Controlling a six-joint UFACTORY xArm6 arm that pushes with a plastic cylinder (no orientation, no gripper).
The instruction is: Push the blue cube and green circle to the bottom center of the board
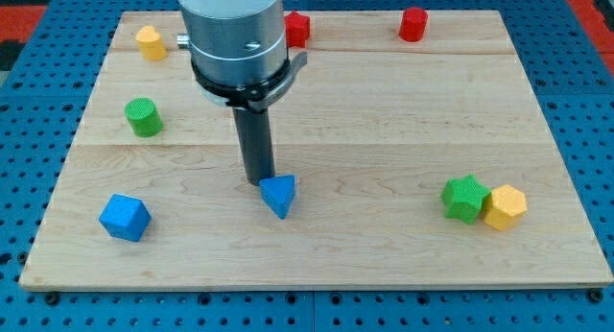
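Just above blue triangle (279, 194), touching it: my tip (260, 182).

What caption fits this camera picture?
My tip touches the blue triangle; blue cube and green circle wait left.

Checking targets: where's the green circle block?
The green circular block sits at the view's left, below the yellow block and above the blue cube.

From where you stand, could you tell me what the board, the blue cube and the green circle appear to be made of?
The board looks like pale, unvarnished wood: visible grain and plank seams. The blue cube and green circle look like matte painted blocks, solid colour without glare, possibly wood or plastic; the circle's top seems finely ridged. My tip sits just above the blue triangle.
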